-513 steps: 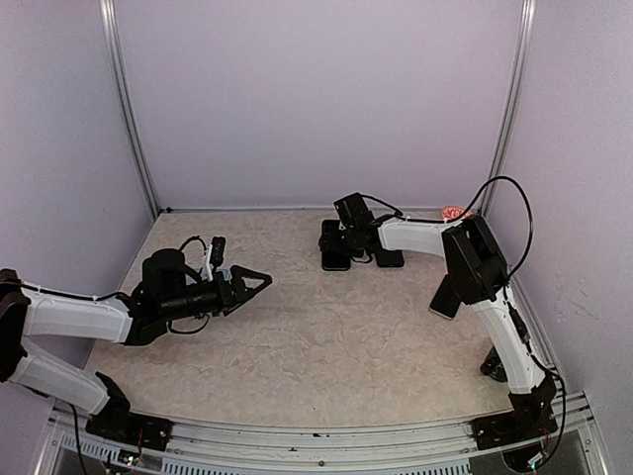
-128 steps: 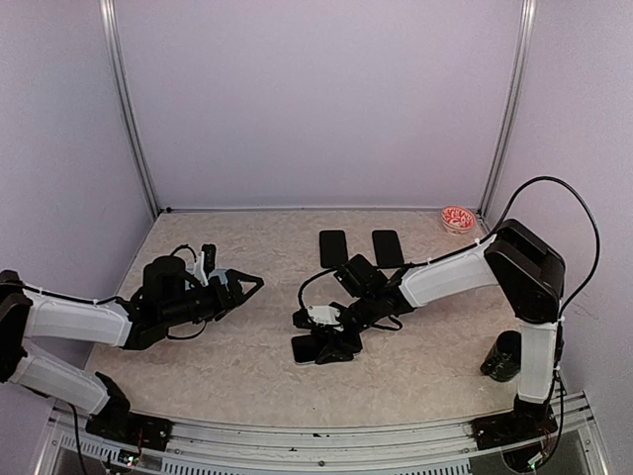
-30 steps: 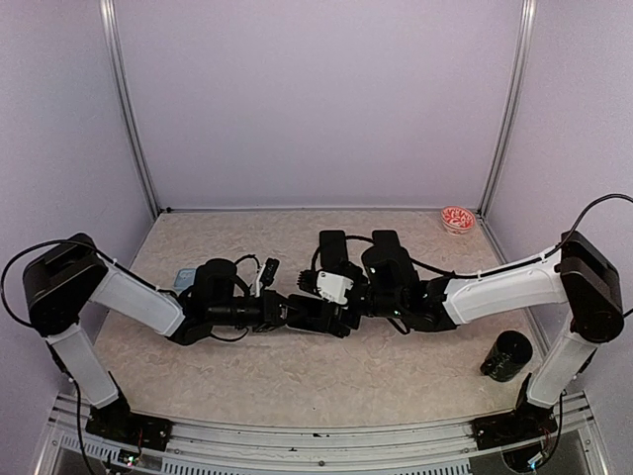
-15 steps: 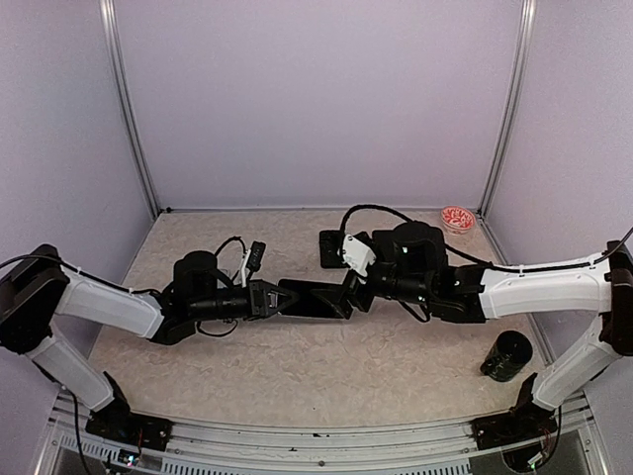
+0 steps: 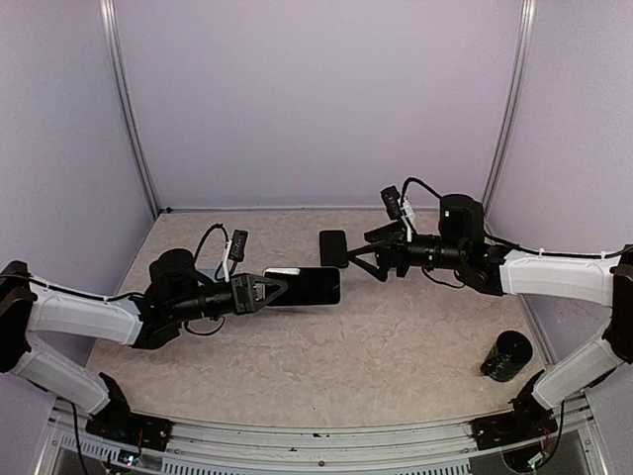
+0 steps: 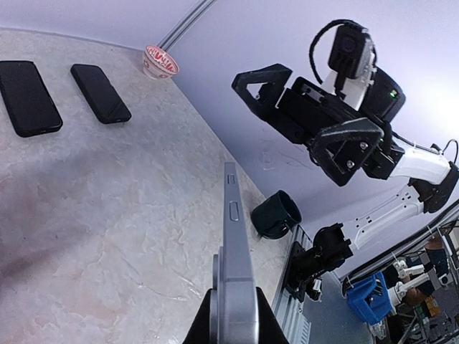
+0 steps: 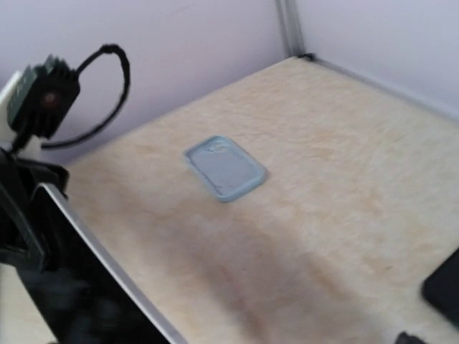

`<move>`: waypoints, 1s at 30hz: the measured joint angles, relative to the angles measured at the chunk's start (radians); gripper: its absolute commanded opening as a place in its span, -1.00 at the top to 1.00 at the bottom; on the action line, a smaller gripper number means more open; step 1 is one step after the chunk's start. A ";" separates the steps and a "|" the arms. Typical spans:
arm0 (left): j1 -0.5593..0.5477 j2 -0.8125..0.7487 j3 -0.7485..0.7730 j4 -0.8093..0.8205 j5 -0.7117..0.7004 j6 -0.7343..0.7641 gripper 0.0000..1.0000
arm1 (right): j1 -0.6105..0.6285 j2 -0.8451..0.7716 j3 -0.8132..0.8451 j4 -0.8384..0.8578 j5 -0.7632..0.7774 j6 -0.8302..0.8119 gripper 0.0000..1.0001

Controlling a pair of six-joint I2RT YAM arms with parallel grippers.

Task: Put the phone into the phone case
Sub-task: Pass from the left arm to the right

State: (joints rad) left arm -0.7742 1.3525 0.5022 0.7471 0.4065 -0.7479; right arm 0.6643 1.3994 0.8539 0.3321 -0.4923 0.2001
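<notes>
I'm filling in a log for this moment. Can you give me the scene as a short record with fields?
held item: phone, gripped at one end
holder: left gripper, shut on it
right gripper: open, empty
phone case: light blue, lying flat, empty
spare items: two black phones, patterned bowl, dark cup

The phone case (image 7: 226,168) shows whole only in the right wrist view, slightly blurred; from above, the left arm (image 5: 89,317) hides most of it. The phone (image 5: 302,286) in the left hand (image 5: 277,288) runs off both wrist views' bottom edges.
</notes>
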 measured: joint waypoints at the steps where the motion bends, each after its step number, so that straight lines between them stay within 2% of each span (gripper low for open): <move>1: 0.000 -0.007 -0.003 0.006 0.000 0.002 1.00 | -0.021 0.014 0.010 0.002 -0.046 0.033 -0.99; 6: 0.000 -0.026 -0.005 0.037 -0.001 0.009 1.00 | -0.052 0.060 0.004 0.066 -0.229 0.171 -0.98; 13: -0.002 -0.035 -0.005 0.069 -0.004 0.013 1.00 | -0.052 0.081 -0.013 0.186 -0.345 0.327 -0.95; 30: -0.037 0.058 0.006 0.172 0.005 -0.010 1.00 | 0.031 0.179 -0.021 0.381 -0.403 0.533 -0.87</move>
State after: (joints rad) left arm -0.8108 1.4101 0.5087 0.9188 0.4118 -0.7578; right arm 0.6956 1.5784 0.8326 0.7128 -0.8955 0.7326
